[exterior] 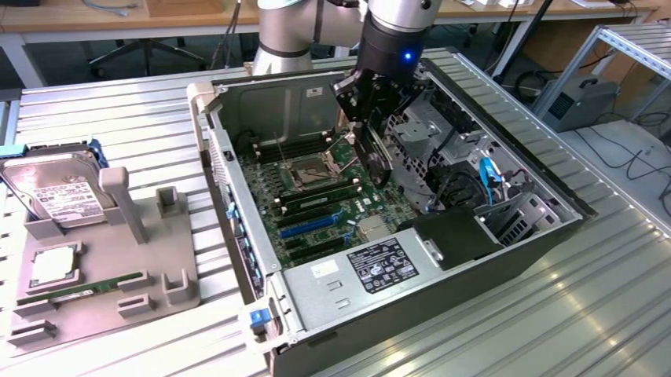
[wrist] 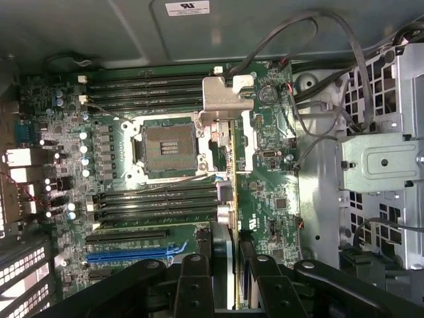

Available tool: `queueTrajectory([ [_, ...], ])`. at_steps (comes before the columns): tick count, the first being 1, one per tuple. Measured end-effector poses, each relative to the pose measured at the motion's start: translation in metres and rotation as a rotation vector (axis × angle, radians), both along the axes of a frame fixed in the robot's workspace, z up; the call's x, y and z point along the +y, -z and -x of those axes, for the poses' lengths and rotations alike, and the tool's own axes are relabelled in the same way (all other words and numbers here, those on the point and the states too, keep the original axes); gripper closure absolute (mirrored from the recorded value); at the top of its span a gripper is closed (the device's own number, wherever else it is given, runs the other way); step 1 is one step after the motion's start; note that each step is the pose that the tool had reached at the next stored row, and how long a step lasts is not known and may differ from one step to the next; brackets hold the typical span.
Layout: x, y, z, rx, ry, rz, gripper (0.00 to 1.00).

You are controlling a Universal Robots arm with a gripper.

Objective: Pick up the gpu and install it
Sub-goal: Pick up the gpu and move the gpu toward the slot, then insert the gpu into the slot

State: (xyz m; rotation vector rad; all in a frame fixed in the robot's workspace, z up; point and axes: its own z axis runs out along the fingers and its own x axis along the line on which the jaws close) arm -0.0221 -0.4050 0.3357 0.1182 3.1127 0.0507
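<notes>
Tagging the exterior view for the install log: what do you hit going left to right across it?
hard drive → CPU socket → gpu gripped in the pincer → blue cable → grey box on the floor

**Layout by item**

- Computer case (exterior: 262, 98): on the table (exterior: 587, 306), open side up.
- Motherboard (exterior: 314, 200): flat on the case floor.
- Power supply (exterior: 367, 271): in the case, at its near end.
- My gripper (exterior: 369, 118): inside the case, above the motherboard, with the gpu (exterior: 375, 161) on edge between its fingers.
- Holder (exterior: 157, 271): on the table, to the exterior view's left of the case. It carries the hard drive (exterior: 58, 192), the processor (exterior: 53, 267) and the memory stick (exterior: 84, 290).
</notes>
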Motion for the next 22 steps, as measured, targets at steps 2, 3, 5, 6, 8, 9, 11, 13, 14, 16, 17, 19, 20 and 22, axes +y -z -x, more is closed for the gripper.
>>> queueTrajectory([
  [2, 0.0, 0.0, 0.0, 0.0, 0.0, 0.0, 0.73],
  [3, 0.0, 0.0, 0.0, 0.0, 0.0, 0.0, 0.73],
  [5, 0.0, 0.0, 0.0, 0.0, 0.0, 0.0, 0.73],
  [6, 0.0, 0.0, 0.0, 0.0, 0.0, 0.0, 0.73],
  [8, 0.0, 0.0, 0.0, 0.0, -0.005, 0.0001, 0.73],
  [9, 0.0, 0.0, 0.0, 0.0, -0.01, 0.0, 0.73],
  [11, 0.0, 0.0, 0.0, 0.0, -0.032, 0.0, 0.73],
  [13, 0.0, 0.0, 0.0, 0.0, -0.051, 0.0, 0.73],
  [14, 0.0, 0.0, 0.0, 0.0, -0.064, 0.0, 0.73],
  [16, 0.0, 0.0, 0.0, 0.0, -0.091, 0.0001, 0.73],
  [17, 0.0001, 0.0, 0.0, 0.0, -0.133, 0.0, 0.73],
  [19, 0.0001, 0.0, 0.0, 0.0, -0.21, 0.0001, 0.73],
  [20, 0.0001, 0.0, 0.0, 0.0, -0.247, 0.0, 0.73],
  [22, 0.0001, 0.0, 0.0, 0.0, -0.308, 0.0, 0.73],
])
